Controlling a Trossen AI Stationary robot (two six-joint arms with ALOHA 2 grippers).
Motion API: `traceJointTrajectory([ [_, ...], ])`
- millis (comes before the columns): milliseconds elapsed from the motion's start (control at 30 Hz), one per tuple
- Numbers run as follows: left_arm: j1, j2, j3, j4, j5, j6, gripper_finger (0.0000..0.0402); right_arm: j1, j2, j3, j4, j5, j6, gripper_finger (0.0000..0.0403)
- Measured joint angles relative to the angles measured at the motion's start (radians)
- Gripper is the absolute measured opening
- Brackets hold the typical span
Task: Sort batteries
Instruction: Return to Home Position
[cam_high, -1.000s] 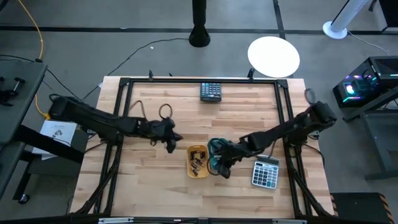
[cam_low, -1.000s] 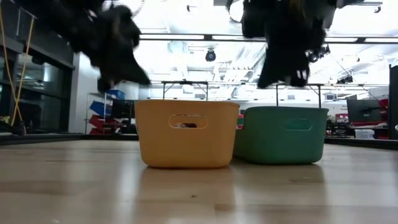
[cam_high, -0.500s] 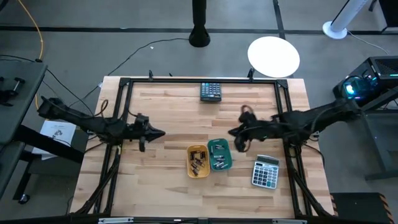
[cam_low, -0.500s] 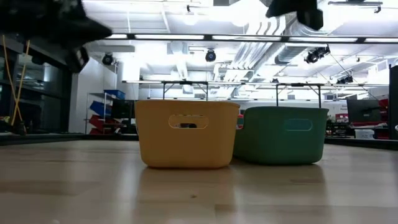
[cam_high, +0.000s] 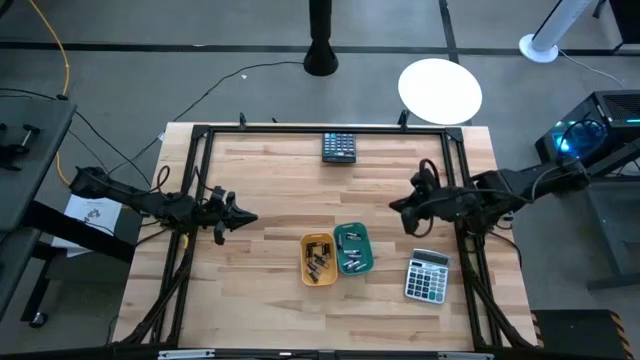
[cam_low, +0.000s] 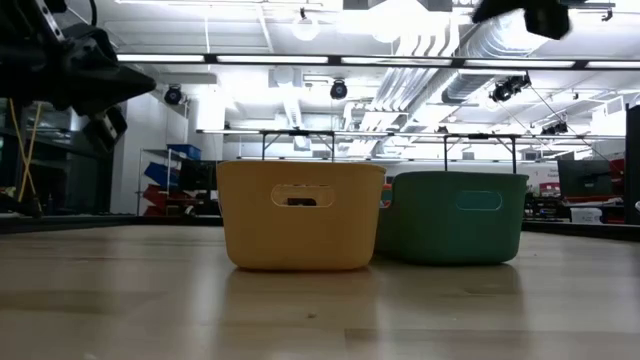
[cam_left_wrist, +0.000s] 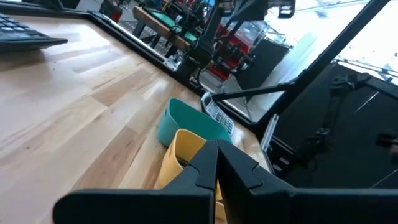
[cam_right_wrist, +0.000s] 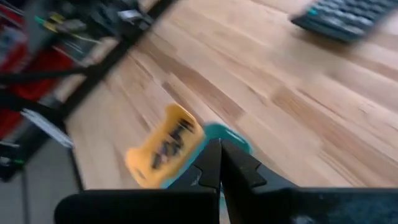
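Observation:
The batteries lie as small dark cylinders in two trays standing side by side at mid-table: some in the yellow tray, some in the teal tray. In the low view the yellow tray and the teal tray stand on the wood. My left gripper hovers left of the trays, shut and empty, as the left wrist view shows. My right gripper hovers right of and beyond the trays, also shut and empty.
A dark calculator lies near the table's far edge. A grey calculator lies right of the teal tray, near the right frame rail. A black metal frame runs round the tabletop. Bare wood lies between the trays and each gripper.
Both arms have drawn back from the trays. My left gripper moved from beside the yellow tray toward the table's left edge. My right gripper rose from over the teal tray and moved toward the right and far edges. The trays have stayed in place.

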Motion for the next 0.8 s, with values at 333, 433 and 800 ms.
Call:
traceJointTrajectory([
  [333, 0.000, 0.000, 0.000, -0.017, -0.021, -0.036, 0.0000, 0.049, -0.165, -0.317, 0.265, -0.018, -0.014, 0.0000],
  [433, 0.000, 0.000, 0.000, -0.017, -0.021, -0.036, 0.0000, -0.001, -0.252, -0.512, 0.580, -0.083, -0.114, 0.0000],
  [800, 0.000, 0.000, 0.000, -0.018, -0.021, -0.036, 0.0000, -0.257, -0.350, -0.943, 1.195, -0.357, -0.434, 0.0000],
])
